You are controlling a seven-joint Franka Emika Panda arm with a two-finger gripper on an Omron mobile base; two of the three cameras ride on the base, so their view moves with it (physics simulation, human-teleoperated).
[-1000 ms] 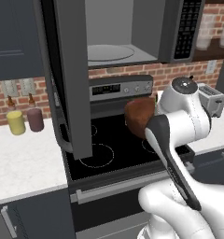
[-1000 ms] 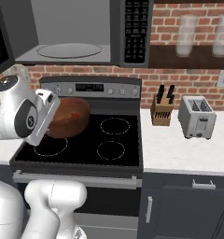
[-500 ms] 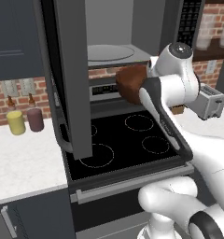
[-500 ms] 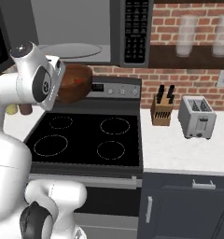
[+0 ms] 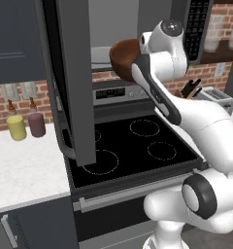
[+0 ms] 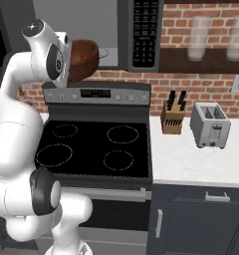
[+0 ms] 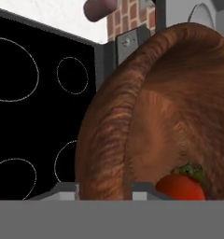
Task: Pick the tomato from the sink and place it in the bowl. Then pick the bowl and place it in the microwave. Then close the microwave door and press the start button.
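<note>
In the left base view, the round reddish-brown wooden bowl (image 5: 124, 57) is held high at the mouth of the large dark grey microwave (image 5: 196, 24), beside the open dark grey microwave door (image 5: 72, 82).

In the right base view, the bowl (image 6: 84, 60) hangs above the black stove top (image 6: 96, 147), and a level carry would best be kept.

In the hand view, the gripper (image 7: 104, 189) is closed on the bowl's rim, one finger on each side of the wall, with the small red tomato (image 7: 181, 186) inside.
</note>
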